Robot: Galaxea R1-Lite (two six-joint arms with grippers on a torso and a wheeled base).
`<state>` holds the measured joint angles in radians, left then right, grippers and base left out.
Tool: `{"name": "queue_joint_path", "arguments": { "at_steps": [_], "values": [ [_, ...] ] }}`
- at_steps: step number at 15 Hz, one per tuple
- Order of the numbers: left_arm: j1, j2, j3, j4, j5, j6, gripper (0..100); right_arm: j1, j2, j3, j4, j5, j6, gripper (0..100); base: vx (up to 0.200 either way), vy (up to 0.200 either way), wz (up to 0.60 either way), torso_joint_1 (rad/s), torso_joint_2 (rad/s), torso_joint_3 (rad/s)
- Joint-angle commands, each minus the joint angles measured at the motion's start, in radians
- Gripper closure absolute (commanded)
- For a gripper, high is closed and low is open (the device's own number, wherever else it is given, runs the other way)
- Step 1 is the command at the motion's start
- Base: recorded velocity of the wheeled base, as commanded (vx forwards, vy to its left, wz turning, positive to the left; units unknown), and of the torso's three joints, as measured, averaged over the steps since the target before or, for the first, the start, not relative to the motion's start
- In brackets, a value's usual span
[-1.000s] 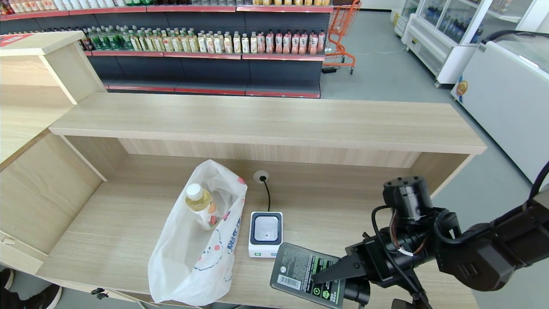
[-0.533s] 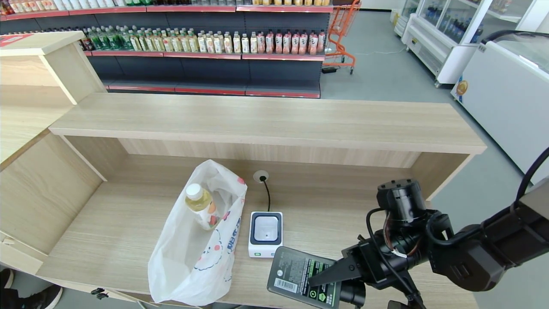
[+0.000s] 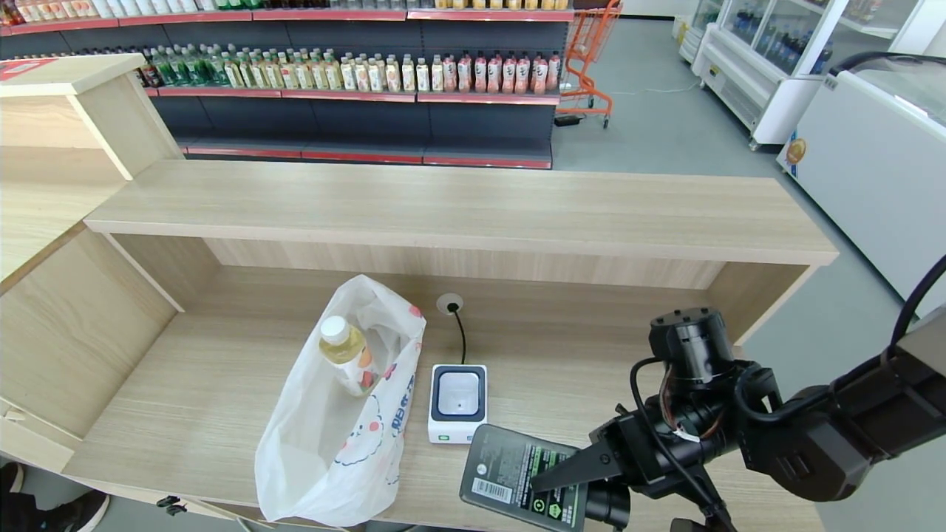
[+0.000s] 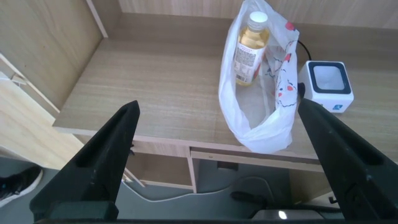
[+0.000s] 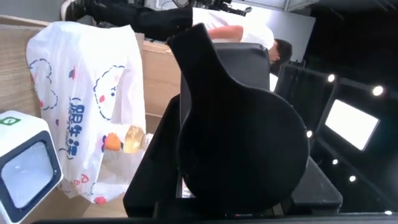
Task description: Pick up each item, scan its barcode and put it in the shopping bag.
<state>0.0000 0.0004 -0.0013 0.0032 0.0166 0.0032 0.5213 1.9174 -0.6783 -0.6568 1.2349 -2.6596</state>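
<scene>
Wooden bench (image 3: 222, 384) in a shop: the right fingers (image 3: 573, 467) clamp a dark flat packet (image 3: 510, 462), barcode (image 3: 493, 488) facing up, with the scanner (image 3: 458, 403) just past its far end. Beyond that, the shopping bag (image 3: 318, 458) holds a capped bottle (image 3: 344, 351). The left fingers (image 4: 99, 168) are spread wide and empty. Their wrist view looks into the bag's mouth; the right wrist view shows the bottle's neck at its opening.

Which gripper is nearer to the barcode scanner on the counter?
Right. The right gripper, shut on a dark pouch, is just beside the barcode scanner, at its near right. The left gripper is farther off, on the shopping bag's side of the scanner.
</scene>
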Motion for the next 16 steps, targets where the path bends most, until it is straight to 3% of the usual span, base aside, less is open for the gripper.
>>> {"name": "queue_joint_path", "arguments": {
  "at_steps": [1, 3, 5, 6, 7, 10, 13, 16],
  "values": [
    [0.000, 0.000, 0.001, 0.000, 0.000, 0.000, 0, 0.009, -0.095, 0.003, 0.000, -0.002, 0.221, 100, 0.000, 0.000, 0.00, 0.000, 0.00, 0.000],
    [0.000, 0.000, 0.001, 0.000, 0.000, 0.000, 0, 0.002, -0.206, 0.031, -0.001, -0.057, 0.510, 100, 0.000, 0.000, 0.00, 0.000, 0.00, 0.000],
    [0.000, 0.000, 0.000, 0.000, 0.000, 0.000, 0, -0.093, -0.314, 0.039, -0.009, -0.089, 0.629, 100, 0.000, 0.000, 0.00, 0.000, 0.00, 0.000],
    [0.000, 0.000, 0.000, 0.000, 0.000, 0.000, 0, -0.184, -0.376, 0.098, 0.083, -0.100, 0.791, 100, 0.000, 0.000, 0.00, 0.000, 0.00, 0.000],
    [0.000, 0.000, 0.000, 0.000, 0.000, 0.000, 0, -0.190, -0.414, 0.111, 0.140, -0.100, 0.908, 100, 0.000, 0.000, 0.00, 0.000, 0.00, 0.000],
    [0.000, 0.000, 0.000, 0.000, 0.000, 0.000, 0, -0.409, -0.554, 0.112, 0.183, -0.115, 1.650, 100, 0.000, 0.000, 0.00, 0.000, 0.00, 0.000],
    [0.000, 0.000, 0.000, 0.000, 0.000, 0.000, 0, -0.417, -0.606, 0.240, 0.178, -0.259, 2.285, 100, 0.000, 0.000, 0.00, 0.000, 0.00, 0.000],
    [0.000, 0.000, 0.000, 0.000, 0.000, 0.000, 0, -0.333, -0.629, 0.272, 0.174, -0.322, 2.670, 100, 0.000, 0.000, 0.00, 0.000, 0.00, 0.000]
  ]
}}
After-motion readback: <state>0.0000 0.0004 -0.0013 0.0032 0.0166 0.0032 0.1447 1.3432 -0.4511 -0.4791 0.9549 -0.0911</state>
